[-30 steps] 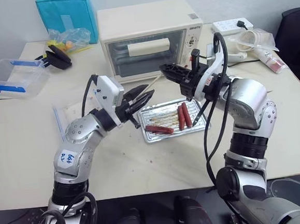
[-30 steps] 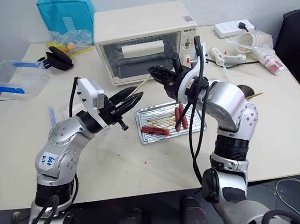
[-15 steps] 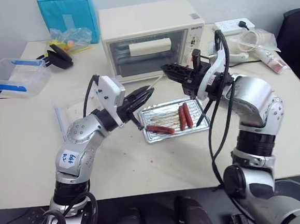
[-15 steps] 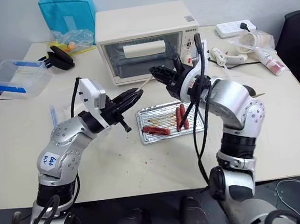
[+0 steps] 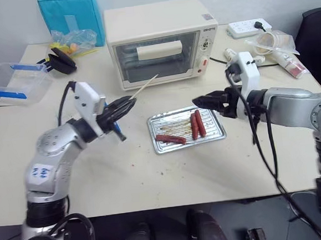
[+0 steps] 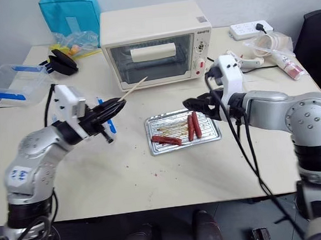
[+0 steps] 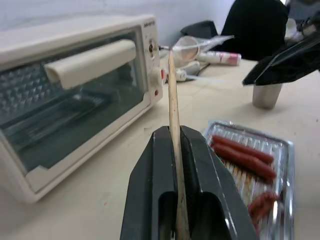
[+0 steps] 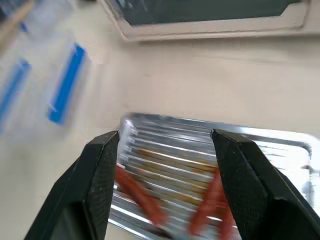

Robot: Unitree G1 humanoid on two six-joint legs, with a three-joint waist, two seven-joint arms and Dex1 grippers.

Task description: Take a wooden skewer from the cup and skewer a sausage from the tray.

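Note:
My left gripper [image 5: 129,101] is shut on the wooden skewer [image 5: 144,85], which slants up toward the oven door; the left wrist view shows the stick [image 7: 173,90] clamped between the two fingers. The silver tray [image 5: 160,120] lies at the table's centre with three reddish sausages: one [image 5: 170,138] lying crosswise and two [image 5: 197,124] side by side. My right gripper [image 5: 199,102] hovers over the tray's right end, open and holding nothing, and the right wrist view has its fingers [image 8: 102,175] spread above the tray [image 8: 165,127]. The cup [image 7: 265,95] stands beyond the tray.
A white oven [image 5: 157,42] stands behind the tray. At the far left is a clear box with blue clips [image 5: 15,81], with a teal bag [image 5: 71,16] behind it. A power strip [image 5: 248,27] and plastic bags [image 5: 277,47] are at the far right.
The arms have drawn apart. My left gripper moved left, carrying the skewer. My right gripper swung right and down, rolled over and opened.

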